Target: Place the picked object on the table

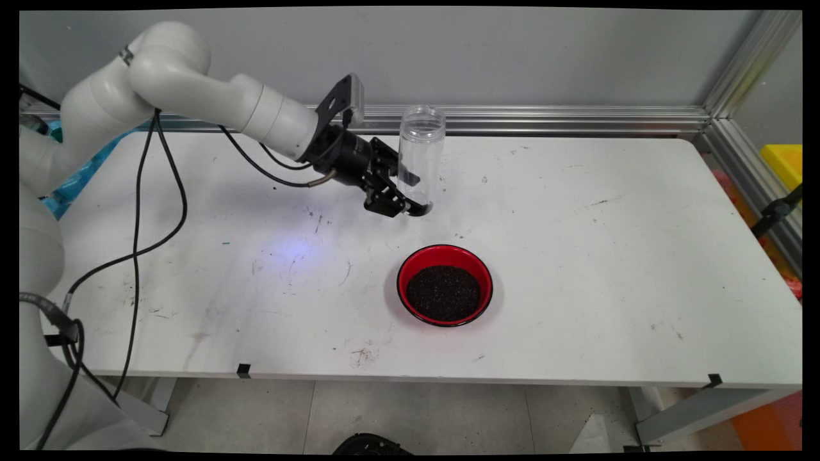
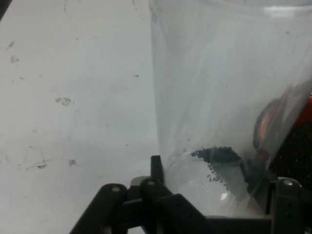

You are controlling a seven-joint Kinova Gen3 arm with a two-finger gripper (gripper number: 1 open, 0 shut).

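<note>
Nearest the camera in the main view, a red bowl [image 1: 410, 276] sits on the white table [image 1: 576, 256], toward its front edge. It is filled with dark grains [image 1: 443, 293]. Well behind it, near the back of the table, a clear plastic jar [image 1: 421, 147] is held upright with its mouth open. The black gripper [image 1: 413, 192] reaches in from the left and is closed round the jar's lower part, one finger in front and one showing through the wall. Whether the base rests on the table or hangs just above it cannot be told. Black cables [image 1: 136, 243] trail from the arm across the left side.

The hand view shows the jar [image 2: 219, 87] filling the right half between the two fingers [image 2: 156, 168], its wall against the left one. A small cluster of dark grains [image 2: 217, 156] clings near the bottom. Bare, lightly marked table [image 2: 73, 73] lies to the left.

Judgement: the hold is low on a smooth, thin wall. A sound grip needs even pressure from both fingers and a level wrist, so the jar neither slips nor tips.
</note>
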